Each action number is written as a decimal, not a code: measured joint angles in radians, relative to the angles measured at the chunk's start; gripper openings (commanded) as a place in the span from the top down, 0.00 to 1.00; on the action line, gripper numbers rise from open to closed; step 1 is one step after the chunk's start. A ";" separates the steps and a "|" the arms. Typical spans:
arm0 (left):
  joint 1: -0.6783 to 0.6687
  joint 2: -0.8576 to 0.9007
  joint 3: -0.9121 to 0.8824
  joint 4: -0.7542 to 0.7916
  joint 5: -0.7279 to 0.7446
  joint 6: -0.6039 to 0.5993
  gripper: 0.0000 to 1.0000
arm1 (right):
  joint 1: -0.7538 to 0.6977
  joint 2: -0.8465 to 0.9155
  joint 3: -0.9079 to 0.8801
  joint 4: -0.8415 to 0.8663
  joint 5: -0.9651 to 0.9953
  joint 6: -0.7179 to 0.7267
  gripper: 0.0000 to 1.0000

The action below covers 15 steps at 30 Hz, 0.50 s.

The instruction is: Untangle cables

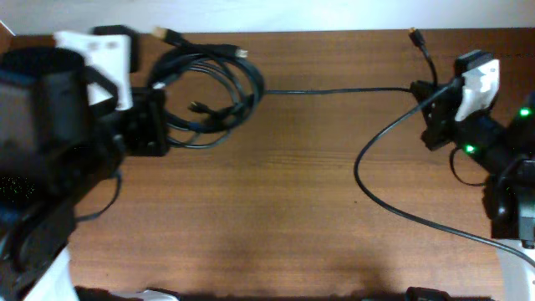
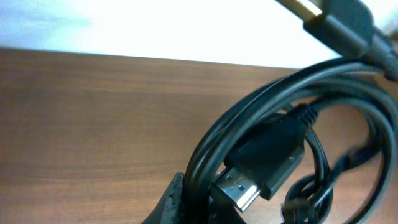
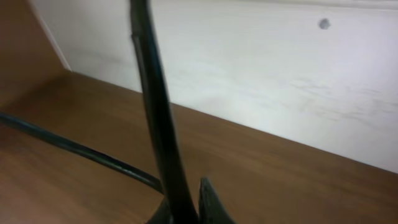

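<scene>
Black fingertips (image 3: pixel 210 200) of the right gripper (image 3: pixel 186 210) are pinching a thin cable (image 3: pixel 155 112), sitting nearly together with only the cord between them; in the right wrist view the cable is rising from the pinch toward the white wall (image 3: pixel 280 81); from overhead, that gripper is sitting near the right end of the tabletop (image 1: pixel 267 209), toward the far edge; one short run of cord is leading from it to a small plug (image 1: pixel 413 33) lying by the far edge, and another run is stretching in a nearly straight line leftward across the wood to the coil of cables (image 1: pixel 213 96); the coil is lying on the far left part of the tabletop, several black loops overlapping, with two gold-tipped plugs (image 1: pixel 160 34) sticking out at its top; the left gripper (image 1: pixel 163 125) is sitting right at the coil's left rim, and it is holding the loops, nearly shut, with its dark fingertips showing in the left wrist view; there the loops are crossing close to the camera, and a flat silver plug (image 2: pixel 239 186) with a black housing is lying among them, just beside those fingertips; a thicker black lead (image 1: pixel 361 171) is curving from the right arm over the wood toward the near right corner.
</scene>
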 measured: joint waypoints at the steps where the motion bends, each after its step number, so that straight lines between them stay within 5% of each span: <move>1: 0.053 -0.010 0.000 -0.001 0.009 -0.003 1.00 | -0.045 0.005 0.006 0.001 -0.025 0.006 0.96; 8: 0.242 -0.098 -0.001 -0.002 -0.174 -0.008 1.00 | -0.452 0.224 0.003 0.018 -0.052 0.097 0.96; 15: 0.232 -0.014 -0.031 0.006 -0.029 -0.008 1.00 | -0.267 0.156 0.003 0.014 -0.090 0.104 0.96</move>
